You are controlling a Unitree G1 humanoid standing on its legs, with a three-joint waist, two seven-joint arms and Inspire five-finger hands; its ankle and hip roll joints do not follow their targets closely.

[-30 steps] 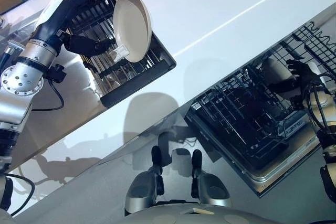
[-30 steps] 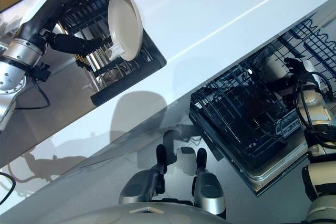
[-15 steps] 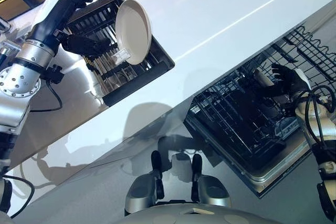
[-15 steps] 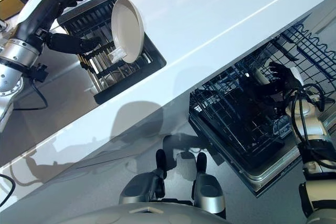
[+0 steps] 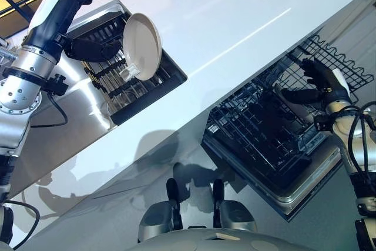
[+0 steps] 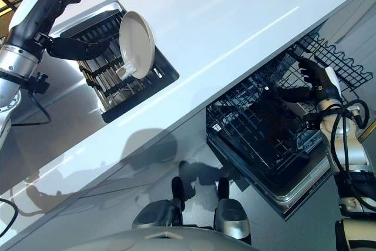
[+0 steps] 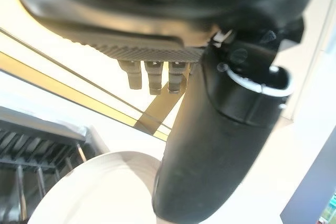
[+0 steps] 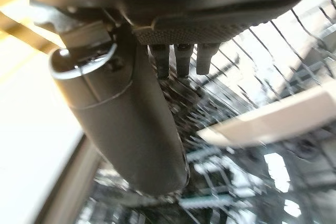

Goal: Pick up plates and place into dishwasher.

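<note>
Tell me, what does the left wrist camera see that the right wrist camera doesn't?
The left wrist view looks past the open left hand at a white plate standing in the dark drying rack on the white counter. The right wrist view looks past the open right hand into the wire dishwasher rack, with a pale plate edge. Both show a dark thumb up close and a plate beyond it.

No text, label, number or sign could be read anywhere. Nothing near either hand's fingers bore legible print.

White countertop [image 5: 235, 22] with black dish rack [image 5: 126, 80] on steel drainboard [image 5: 76, 116] (orange strip beyond).
</note>
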